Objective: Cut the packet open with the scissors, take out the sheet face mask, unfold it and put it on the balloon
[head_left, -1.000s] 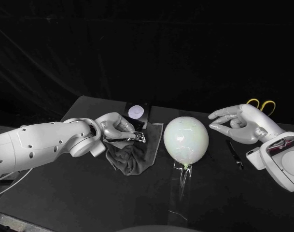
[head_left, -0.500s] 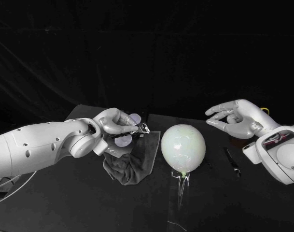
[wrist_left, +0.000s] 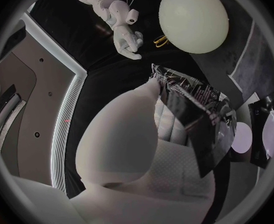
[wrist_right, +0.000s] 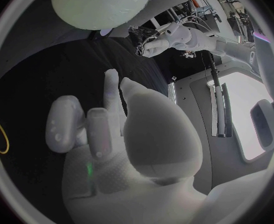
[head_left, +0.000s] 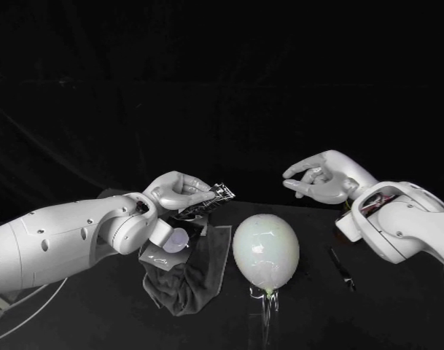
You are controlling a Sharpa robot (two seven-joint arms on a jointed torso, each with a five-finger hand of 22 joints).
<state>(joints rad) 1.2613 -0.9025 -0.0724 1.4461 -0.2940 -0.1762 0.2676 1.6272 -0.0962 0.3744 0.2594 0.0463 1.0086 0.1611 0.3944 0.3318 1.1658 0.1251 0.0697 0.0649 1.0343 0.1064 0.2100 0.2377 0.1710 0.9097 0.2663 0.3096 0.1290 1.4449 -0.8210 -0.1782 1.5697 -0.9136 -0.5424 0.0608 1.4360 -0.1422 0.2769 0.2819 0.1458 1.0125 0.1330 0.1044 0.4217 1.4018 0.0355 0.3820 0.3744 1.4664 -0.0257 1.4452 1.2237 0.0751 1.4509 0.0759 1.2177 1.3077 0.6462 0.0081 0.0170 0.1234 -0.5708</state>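
The packet [head_left: 213,196] is held in the left hand [head_left: 180,191], pinched between thumb and fingers and lifted above the bench [head_left: 316,317], at 10 o'clock from the balloon [head_left: 266,249]. Its jagged edge is turned toward the right hand [head_left: 316,181]. That hand is raised at 1 o'clock from the balloon; its fingers are curled in narrowly and nothing is held in them.

The balloon lies between the two hands and lower than both. A dark crumpled sheet [head_left: 185,281] is spread under the left hand, at 9 o'clock from the balloon and just beside it. A pale disc [head_left: 176,239] is seen above that sheet. A black stick [head_left: 340,267] lies at 3 o'clock from the balloon. In the left wrist view, the scissors' yellow loops [wrist_left: 160,40] are seen between the right hand and the balloon.

One balloon, one packet, one pair of scissors, one stick, two discs and one dark sheet are counted.
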